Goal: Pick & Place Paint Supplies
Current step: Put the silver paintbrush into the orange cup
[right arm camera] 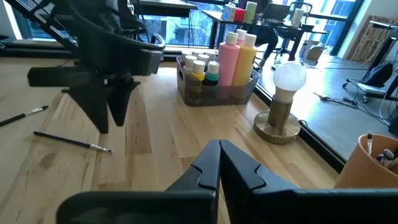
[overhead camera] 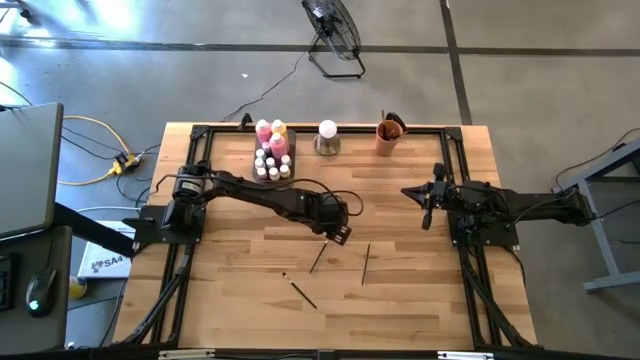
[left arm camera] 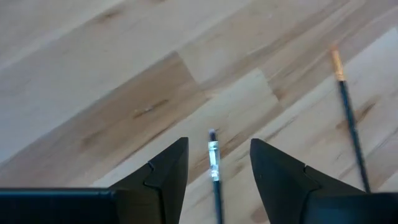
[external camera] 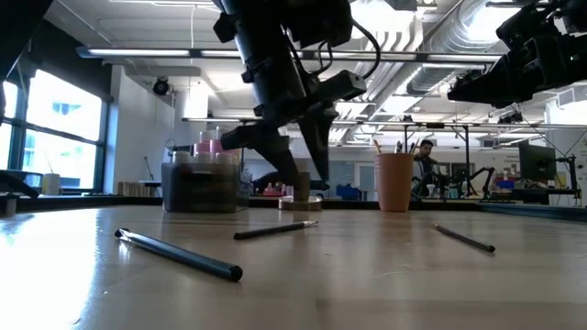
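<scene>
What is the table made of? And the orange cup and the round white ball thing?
Table: looks like pale wood planks with visible grain, smooth finish. Orange cup: matte, maybe plastic or clay; hard to tell. White ball: frosted, glass or plastic, on a brassy metal-looking base.

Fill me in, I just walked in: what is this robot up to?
The left gripper hangs open over a paintbrush on the table, its fingers straddling it, nothing gripped. Two more brushes lie nearby. The right gripper waits shut, empty. The paint bottles sit in a tray.
</scene>
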Controlling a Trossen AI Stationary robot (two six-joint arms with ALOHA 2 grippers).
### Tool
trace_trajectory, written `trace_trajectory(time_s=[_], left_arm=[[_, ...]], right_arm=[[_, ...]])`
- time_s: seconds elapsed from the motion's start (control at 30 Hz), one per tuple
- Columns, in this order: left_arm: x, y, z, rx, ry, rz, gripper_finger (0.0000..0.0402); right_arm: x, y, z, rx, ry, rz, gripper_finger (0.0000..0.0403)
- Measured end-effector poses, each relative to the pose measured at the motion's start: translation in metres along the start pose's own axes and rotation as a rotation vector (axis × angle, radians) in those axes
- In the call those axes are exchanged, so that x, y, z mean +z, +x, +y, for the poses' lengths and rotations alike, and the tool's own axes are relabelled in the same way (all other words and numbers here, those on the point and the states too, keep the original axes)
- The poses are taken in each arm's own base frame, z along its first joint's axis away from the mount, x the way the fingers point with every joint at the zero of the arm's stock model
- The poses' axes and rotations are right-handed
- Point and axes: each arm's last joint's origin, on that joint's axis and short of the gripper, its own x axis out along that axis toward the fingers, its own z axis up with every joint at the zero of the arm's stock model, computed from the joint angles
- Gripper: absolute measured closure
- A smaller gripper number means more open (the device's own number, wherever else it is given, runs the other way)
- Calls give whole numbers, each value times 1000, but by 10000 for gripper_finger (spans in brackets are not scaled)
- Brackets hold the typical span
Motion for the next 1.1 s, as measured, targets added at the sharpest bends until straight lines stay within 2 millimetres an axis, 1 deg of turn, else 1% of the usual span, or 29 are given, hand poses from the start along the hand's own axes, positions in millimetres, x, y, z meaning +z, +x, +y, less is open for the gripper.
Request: trace_trajectory(time_s=[0.13, 0.23, 0.3, 0.37, 0.43, 0.5, 0.57, 0.83, 0.9, 1.0, 1.1], left_arm=[[-2, 7, -4, -26, 5, -6, 231], [-2, 16, -9, -76, 5, 3, 231], [-6, 23, -5, -54, 8, 55, 231], [-6, 32, -8, -86, 14, 60, 231], [-9, 35, -3, -41, 23, 86, 231], [-8, 43, -5, -60, 29, 73, 231], [-10, 42, -2, -26, 33, 87, 231], [-10, 45, 0, 4, 47, 84, 231], [-10, 45, 0, 8, 95, 75, 231], [-11, 45, 0, 18, 249, 57, 231], [-7, 42, -4, 27, 382, 40, 231]], right_arm=[[0, 0, 0, 0, 0, 0, 401], [0, 0, 0, 0, 0, -1, 401], [1, 0, 0, 0, 2, -6, 401], [1, 0, 0, 0, 2, -7, 401], [1, 0, 0, 0, 5, -14, 401], [1, 0, 0, 1, 5, -13, 401], [2, 0, 0, 0, 8, -21, 401], [2, 1, 0, -1, 6, -15, 401], [2, 1, 0, 1, 7, -17, 401], [2, 1, 0, 2, 7, -17, 401], [2, 1, 0, 3, 9, -18, 401]])
